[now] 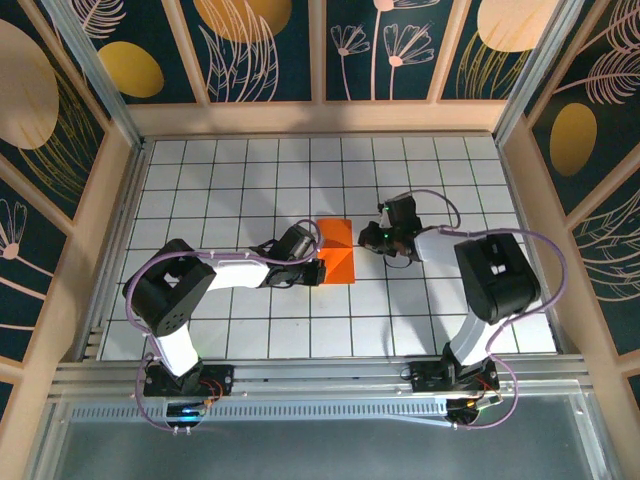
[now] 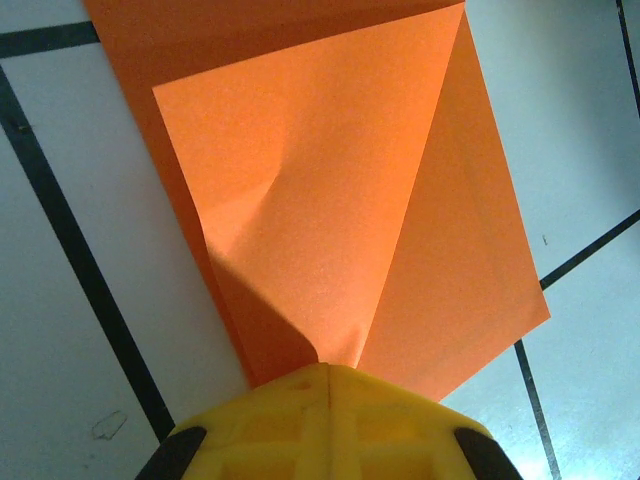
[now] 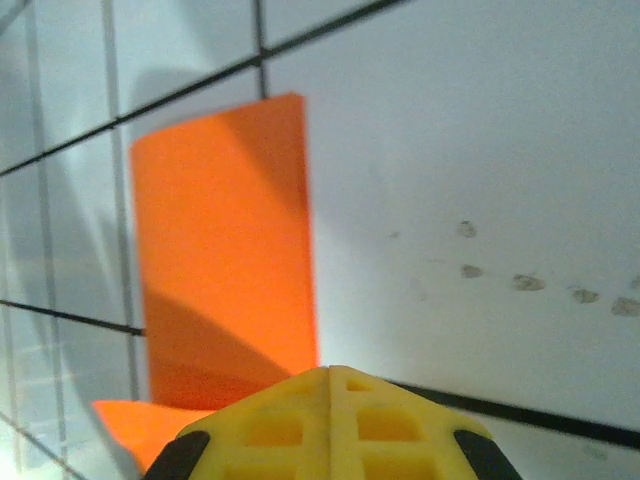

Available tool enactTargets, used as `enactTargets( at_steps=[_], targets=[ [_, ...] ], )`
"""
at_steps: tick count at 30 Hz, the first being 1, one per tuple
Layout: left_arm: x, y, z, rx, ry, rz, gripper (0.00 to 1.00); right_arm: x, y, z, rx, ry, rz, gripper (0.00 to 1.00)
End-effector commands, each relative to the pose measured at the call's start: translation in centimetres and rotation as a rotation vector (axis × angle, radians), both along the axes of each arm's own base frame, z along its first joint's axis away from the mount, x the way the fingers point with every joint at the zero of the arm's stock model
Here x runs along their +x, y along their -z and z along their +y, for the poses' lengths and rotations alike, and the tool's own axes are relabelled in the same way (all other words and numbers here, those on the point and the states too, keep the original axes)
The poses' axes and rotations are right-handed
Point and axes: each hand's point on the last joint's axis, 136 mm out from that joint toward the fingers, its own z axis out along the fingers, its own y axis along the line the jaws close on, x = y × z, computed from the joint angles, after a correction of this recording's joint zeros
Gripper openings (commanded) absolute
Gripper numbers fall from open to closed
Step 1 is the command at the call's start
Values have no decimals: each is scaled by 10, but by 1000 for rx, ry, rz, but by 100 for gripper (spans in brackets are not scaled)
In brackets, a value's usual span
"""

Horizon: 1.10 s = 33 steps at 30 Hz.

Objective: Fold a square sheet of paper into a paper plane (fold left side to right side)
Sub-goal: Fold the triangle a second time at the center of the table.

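The square sheet of paper (image 1: 338, 255), partly folded, lies mid-tabletop (image 1: 230, 170) on the white grid. The left fingers (image 2: 290, 420) are closed, tips at its near edge where a raised flap converges; whether they pinch it is unclear. The right fingers (image 3: 380, 420), closed on nothing, sit just beside its right edge.

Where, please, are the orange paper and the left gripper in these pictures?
orange paper (image 2: 330, 200): left wrist view, middle of its lifted flap.
left gripper (image 2: 328, 376): left wrist view, seam between its closed yellow fingertips.
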Motion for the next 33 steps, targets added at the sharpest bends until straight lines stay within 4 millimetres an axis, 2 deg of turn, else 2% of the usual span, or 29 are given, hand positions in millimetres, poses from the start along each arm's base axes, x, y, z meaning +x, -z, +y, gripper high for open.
enactTargets(
  at_steps=[1, 7, 10, 13, 21, 28, 33],
  targets=[
    [-22, 32, 25, 125, -4, 93, 0, -15, -15, 9, 21, -40, -25, 0],
    [-21, 31, 25, 125, -4, 89, 0, -44, -15, 54, 105, -125, 12, 0],
    [-21, 31, 24, 123, -3, 89, 0, -50, -9, 73, 126, -149, 30, 0],
    [-21, 30, 24, 122, -1, 88, 0, -51, 2, 81, 114, -159, 56, 0],
    [-21, 30, 26, 124, -5, 86, 0, -42, 22, 73, 38, -134, 74, 0],
    [-22, 30, 27, 128, -8, 86, 0, -40, 37, 51, -24, -93, 106, 0],
    [-22, 29, 26, 127, -6, 84, 0, -35, 14, 60, 33, -120, 48, 0]
  ],
)
